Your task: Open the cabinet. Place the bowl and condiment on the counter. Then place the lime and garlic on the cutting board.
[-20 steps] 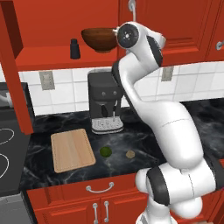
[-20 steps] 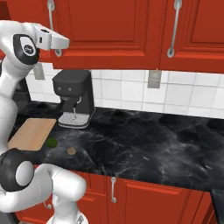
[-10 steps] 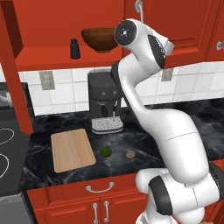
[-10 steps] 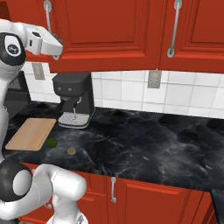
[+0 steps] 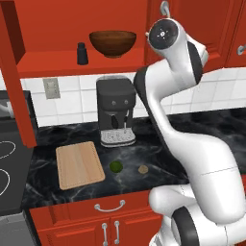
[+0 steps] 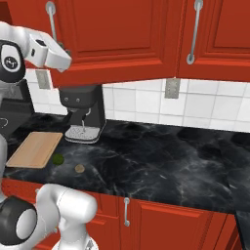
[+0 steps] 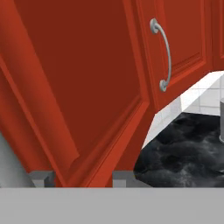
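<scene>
1. Gripper (image 7: 83, 177) up at the red wall cabinet (image 7: 87, 78): the two fingertips stand apart at a middling gap, nothing is pinched between them, and a panelled door lies just beyond them.
2. A grey bar rises at the picture's edge, outside one fingertip (image 7: 41, 177); what it is cannot be told. Farther from the jaws, another door carries a curved silver handle (image 7: 162, 54).
3. Seen from the right of the base, the hand sits close under the lower end of a long vertical bar handle (image 6: 51, 19).
4. Seen from the left of the base, the cabinet stands open. On its shelf are the dark wooden bowl (image 5: 112, 43) and, just beside it but apart, the small dark condiment (image 5: 82, 53) shaker, both upright and at about the jaws' height.
5. Well below the jaws, the black marble counter (image 5: 202, 125) holds the cutting board (image 5: 79, 164). The lime (image 5: 116, 166) lies on the counter near the board's edge, off the board.
6. The garlic (image 5: 142, 169) lies near the lime, on the side away from the board. Both sit in front of the coffee machine (image 5: 115, 108).
</scene>
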{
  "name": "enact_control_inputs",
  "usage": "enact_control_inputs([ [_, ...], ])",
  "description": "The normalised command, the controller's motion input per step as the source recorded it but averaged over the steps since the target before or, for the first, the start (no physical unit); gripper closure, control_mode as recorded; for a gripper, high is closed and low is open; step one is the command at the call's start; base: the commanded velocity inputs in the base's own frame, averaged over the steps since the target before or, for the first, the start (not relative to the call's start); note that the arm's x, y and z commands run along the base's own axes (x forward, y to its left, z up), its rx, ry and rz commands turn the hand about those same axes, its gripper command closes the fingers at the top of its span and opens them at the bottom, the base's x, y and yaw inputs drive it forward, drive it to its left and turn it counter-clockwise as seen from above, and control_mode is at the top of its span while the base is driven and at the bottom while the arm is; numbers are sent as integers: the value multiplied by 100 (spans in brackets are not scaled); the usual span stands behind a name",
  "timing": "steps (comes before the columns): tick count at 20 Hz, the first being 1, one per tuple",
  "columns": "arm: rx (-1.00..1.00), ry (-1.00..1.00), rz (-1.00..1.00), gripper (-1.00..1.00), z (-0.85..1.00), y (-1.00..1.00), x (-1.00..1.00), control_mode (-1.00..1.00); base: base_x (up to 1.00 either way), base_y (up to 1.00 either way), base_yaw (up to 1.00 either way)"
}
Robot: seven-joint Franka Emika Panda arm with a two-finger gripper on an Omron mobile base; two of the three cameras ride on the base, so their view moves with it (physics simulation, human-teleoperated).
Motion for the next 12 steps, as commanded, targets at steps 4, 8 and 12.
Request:
enact_control_inputs([
  [4, 14, 0, 1, 100, 0, -100, -72, -100, 0, 0, 0],
  [8, 14, 0, 1, 100, 0, -99, -58, -100, 0, 0, 0],
  [12, 13, 0, 3, 100, 0, -92, -44, -100, 0, 0, 0],
])
